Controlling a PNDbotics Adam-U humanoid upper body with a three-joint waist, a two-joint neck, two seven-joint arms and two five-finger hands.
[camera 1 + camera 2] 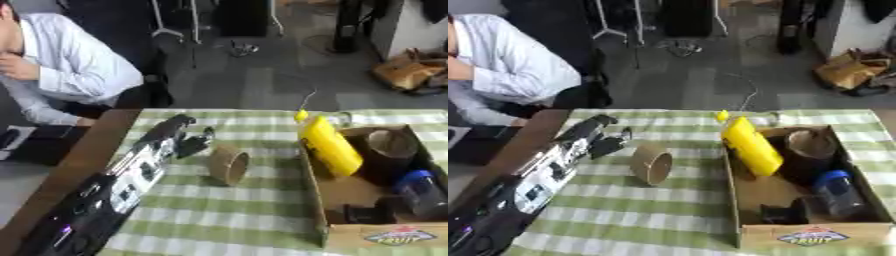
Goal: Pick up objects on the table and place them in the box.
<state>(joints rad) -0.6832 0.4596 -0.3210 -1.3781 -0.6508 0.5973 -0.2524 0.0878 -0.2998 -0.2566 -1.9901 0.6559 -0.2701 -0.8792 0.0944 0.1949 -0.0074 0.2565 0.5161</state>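
Reaching toward the tape roll [229, 164], which lies on its side on the checked tablecloth [227, 220], between my left hand [185, 140] and the cardboard box [376, 235]. Left hand just beside the roll, not touching as far as I can see; fingers relaxed and part spread, holding nothing. Right hand in neither view.

Box already holds a yellow bottle [331, 146] leaning over its near-left wall, a brown cylinder [391, 145], a blue-capped bottle [422, 192] and a small dark item [367, 214]. The roll and a clear item behind the box look like the only things left out, so I judge the task nearly done.

Path to the box is open cloth; the yellow bottle crowds the nearest wall, so the drop should go further in.
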